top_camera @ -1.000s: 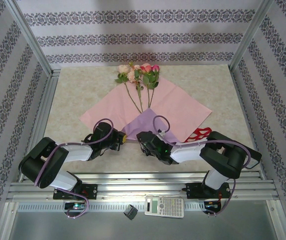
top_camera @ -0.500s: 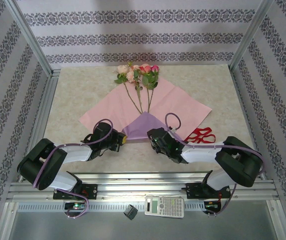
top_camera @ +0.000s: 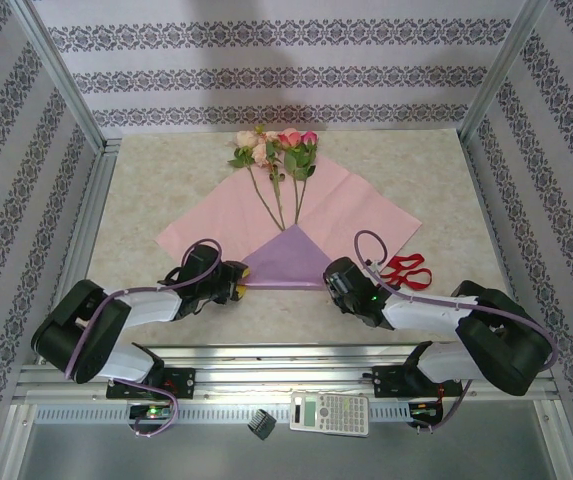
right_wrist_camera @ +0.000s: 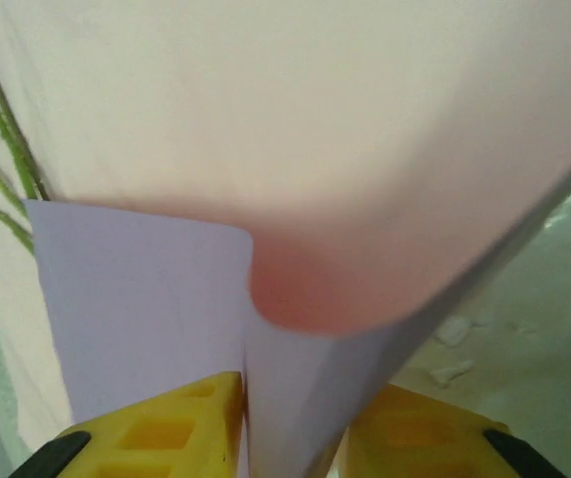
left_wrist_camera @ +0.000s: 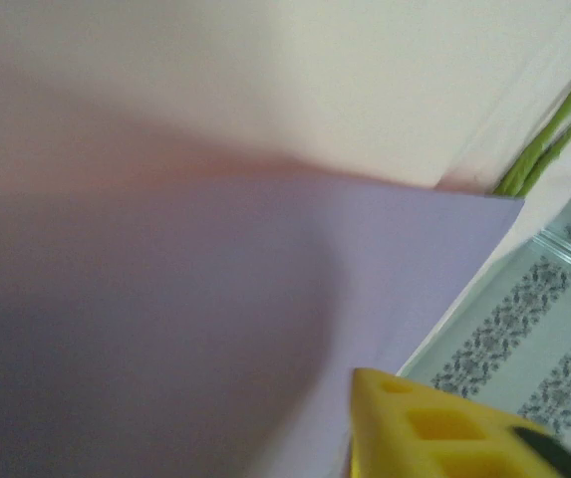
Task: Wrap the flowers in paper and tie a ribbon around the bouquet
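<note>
L side: table (top_camera: 141,190) is bare left of the left gripper (top_camera: 238,287), an open strip out to the L frame rail. The paper's L corner stops short of the table edge. Left gripper sits at the L end of the fold, nose at the lilac flap's corner. Wrist view: 1 yellow finger (left_wrist_camera: 434,430) low right, lilac paper (left_wrist_camera: 215,329) up close just left of it. 2nd finger is out of shot, so can't tell how wide the jaws stand or whether they hold anything.

Centre, between the 2 grippers: paper (top_camera: 216,215) lies flat as a diamond, pink side up. Its near corner is folded back as a lilac triangle (top_camera: 288,262), tip pointing away from the jaws. Fold line runs L–R, gripper to gripper. Flowers (top_camera: 276,150) lie on the paper ahead of both jaws, long axis near-to-far. Blooms are at the far corner; stems (top_camera: 279,200) run toward the jaws & go under the flap tip. The blooms reach the table's back edge, at the back wall.

R: right gripper (top_camera: 332,281) at the R end of the fold. Wrist view: both yellow fingers (right_wrist_camera: 165,426) w/ a narrow gap; the folded paper edge stands between them & fills it, but they're not yet pinched on the paper. Ribbon (top_camera: 406,270) lies just right of those jaws by the paper's near-R edge, in loose loops on the table. Open room beyond it to the R rail.

Counts: 1 paper, 1 bunch w/ 3 stems made out (blooms too clustered to count), 1 ribbon, 2 grippers.
</note>
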